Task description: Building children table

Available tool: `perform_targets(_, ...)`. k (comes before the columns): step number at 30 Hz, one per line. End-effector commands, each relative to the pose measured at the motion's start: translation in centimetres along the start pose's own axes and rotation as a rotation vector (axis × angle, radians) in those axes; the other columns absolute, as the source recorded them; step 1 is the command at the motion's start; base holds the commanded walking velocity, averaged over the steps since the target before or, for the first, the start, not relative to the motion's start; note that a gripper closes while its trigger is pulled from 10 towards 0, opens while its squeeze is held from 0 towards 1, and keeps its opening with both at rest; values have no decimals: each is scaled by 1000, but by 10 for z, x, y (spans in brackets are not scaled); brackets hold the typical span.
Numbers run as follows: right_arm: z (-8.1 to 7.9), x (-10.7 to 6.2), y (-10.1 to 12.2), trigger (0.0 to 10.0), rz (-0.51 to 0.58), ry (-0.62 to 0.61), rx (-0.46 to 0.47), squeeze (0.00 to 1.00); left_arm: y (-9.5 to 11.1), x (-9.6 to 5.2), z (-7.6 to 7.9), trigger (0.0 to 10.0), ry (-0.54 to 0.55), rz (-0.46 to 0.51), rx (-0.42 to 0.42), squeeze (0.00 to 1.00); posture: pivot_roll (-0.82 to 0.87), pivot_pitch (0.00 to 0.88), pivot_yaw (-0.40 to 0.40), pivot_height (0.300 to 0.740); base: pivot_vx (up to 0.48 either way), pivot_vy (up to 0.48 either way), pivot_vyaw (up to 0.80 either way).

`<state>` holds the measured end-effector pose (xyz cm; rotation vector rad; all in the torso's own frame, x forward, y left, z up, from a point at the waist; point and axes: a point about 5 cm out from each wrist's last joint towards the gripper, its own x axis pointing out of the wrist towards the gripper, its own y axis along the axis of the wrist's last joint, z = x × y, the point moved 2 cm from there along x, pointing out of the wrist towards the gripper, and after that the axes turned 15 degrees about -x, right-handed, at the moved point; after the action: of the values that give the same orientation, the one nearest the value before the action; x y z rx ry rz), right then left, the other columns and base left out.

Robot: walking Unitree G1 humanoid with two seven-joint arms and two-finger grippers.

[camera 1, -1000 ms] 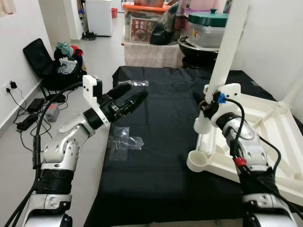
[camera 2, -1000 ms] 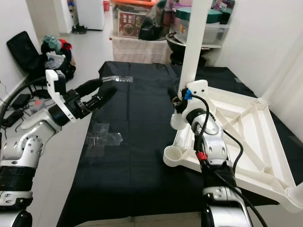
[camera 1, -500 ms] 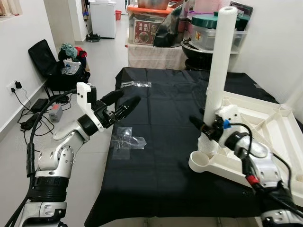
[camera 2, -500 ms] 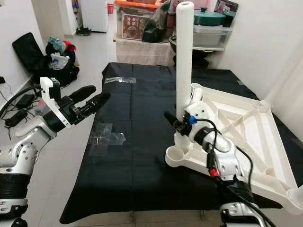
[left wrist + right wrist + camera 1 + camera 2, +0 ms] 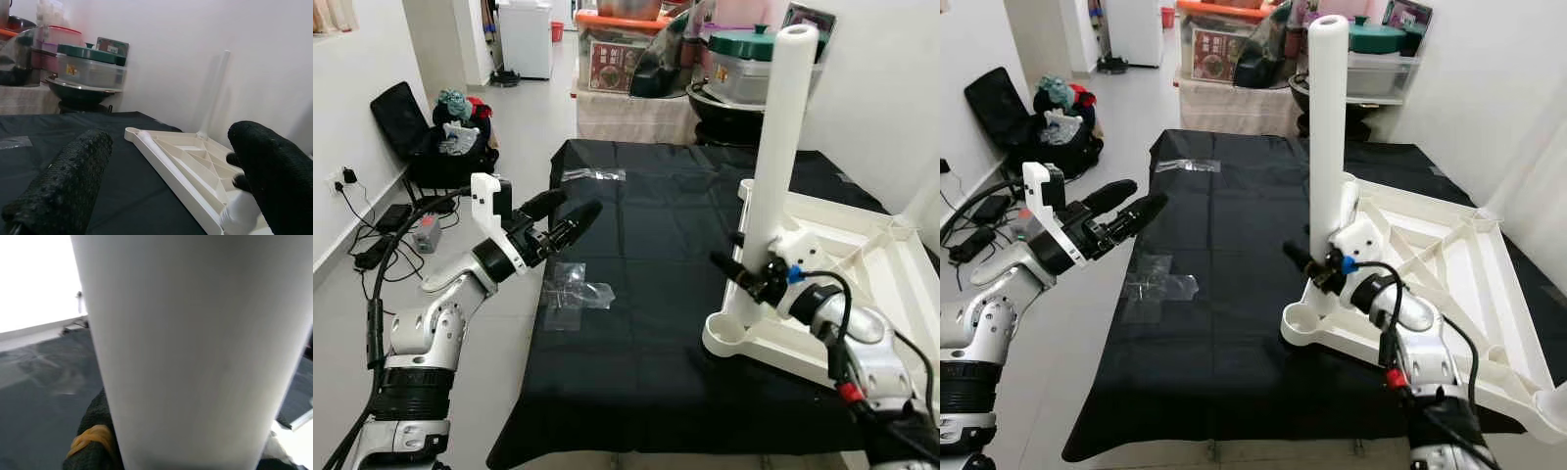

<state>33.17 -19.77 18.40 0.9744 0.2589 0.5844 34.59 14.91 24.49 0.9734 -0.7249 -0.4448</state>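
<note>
Gripping the white table leg (image 5: 1327, 127) near its base, my right jaws (image 5: 1317, 266) hold it upright beside a corner socket of the upturned white tabletop (image 5: 1449, 284), which lies on the black-covered worktop (image 5: 1234, 294). Off to their left, my left jaws (image 5: 563, 217) hover spread apart above clear plastic bags (image 5: 570, 290). Beyond the leg sit storage boxes (image 5: 759, 61).

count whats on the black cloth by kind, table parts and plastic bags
White plastic upside-down tabletop: 1
White tube-shaped table legs standing upright: 3, one in my right jaws, two at the tabletop's right corners
Clear plastic bags: 2, one near the cloth's left edge, one at its far end
Total: 6
</note>
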Motion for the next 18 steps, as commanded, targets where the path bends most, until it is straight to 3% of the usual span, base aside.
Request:
perform_targets(1,-10,2,5,0,21,43,9,0,0,2,0,10000,0,-16,5,0,58,0,-57,740,0,0,0)
perform_targets(12,-29,-4,-2,0,8,82,40,0,0,1,-2,10000,11,-19,6,0,60,0,-58,740,0,0,0)
perform_targets(18,-23,-14,-13,0,-38,47,76,0,-1,-1,-4,10000,16,-21,1,0,55,0,-57,740,0,0,0)
